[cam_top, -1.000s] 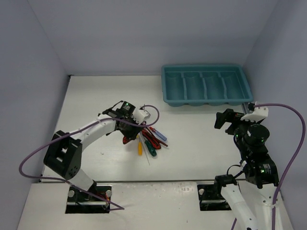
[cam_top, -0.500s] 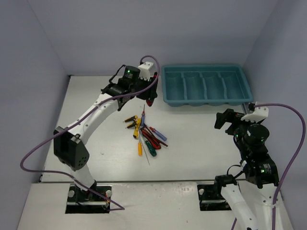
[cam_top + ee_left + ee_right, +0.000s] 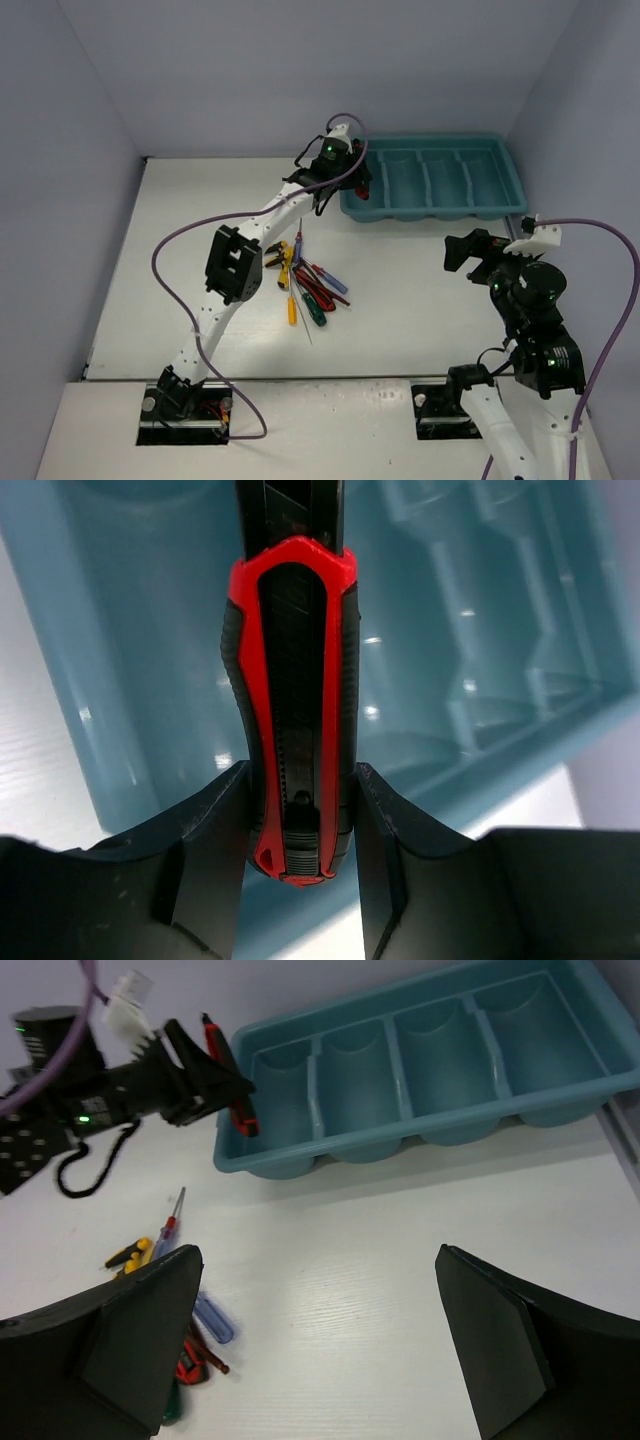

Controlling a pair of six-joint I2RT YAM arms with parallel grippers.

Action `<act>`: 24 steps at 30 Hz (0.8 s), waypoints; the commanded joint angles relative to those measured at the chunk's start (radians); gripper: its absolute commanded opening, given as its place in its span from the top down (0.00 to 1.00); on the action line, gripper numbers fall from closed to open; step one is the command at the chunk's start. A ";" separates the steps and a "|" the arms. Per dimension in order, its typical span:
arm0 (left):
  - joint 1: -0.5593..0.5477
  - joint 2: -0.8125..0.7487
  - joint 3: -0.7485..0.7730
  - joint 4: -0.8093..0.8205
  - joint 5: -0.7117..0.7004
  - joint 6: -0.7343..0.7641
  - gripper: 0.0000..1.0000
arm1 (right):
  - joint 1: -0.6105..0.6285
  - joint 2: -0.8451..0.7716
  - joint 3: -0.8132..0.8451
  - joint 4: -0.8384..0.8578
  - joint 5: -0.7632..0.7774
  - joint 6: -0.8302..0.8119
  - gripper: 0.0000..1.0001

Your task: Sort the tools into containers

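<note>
Tabletop (image 3: 420,300) white, walls (image 3: 250,70) pale lilac

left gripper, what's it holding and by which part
The left gripper clamps a red-and-black tool near one end of its body; the rest juts out beyond the fingers, above the teal tray.

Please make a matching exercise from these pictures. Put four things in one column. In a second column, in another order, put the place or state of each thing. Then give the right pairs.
Things:
1. left gripper
2. right gripper
3. red and black tool
4. loose tools

Places or states:
a. lying in a heap on the table
b. open, holding nothing
c. gripped between two fingers, over the left end of the tray
d. closed around something

Right pairs: 1-d, 2-b, 3-c, 4-a
</note>
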 commanded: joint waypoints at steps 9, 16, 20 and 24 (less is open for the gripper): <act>-0.010 0.022 0.147 0.127 -0.104 0.045 0.32 | -0.003 -0.018 -0.007 0.007 -0.111 0.005 0.00; -0.027 -0.292 -0.020 0.117 -0.131 0.211 0.19 | -0.004 0.081 -0.007 0.004 -0.263 -0.037 0.11; -0.027 -0.552 -0.190 -0.003 -0.238 0.316 0.19 | 0.002 0.149 -0.017 0.007 -0.304 -0.058 0.17; -0.024 -0.833 -0.491 -0.110 -0.362 0.396 0.19 | 0.031 0.227 -0.037 0.022 -0.306 -0.074 0.25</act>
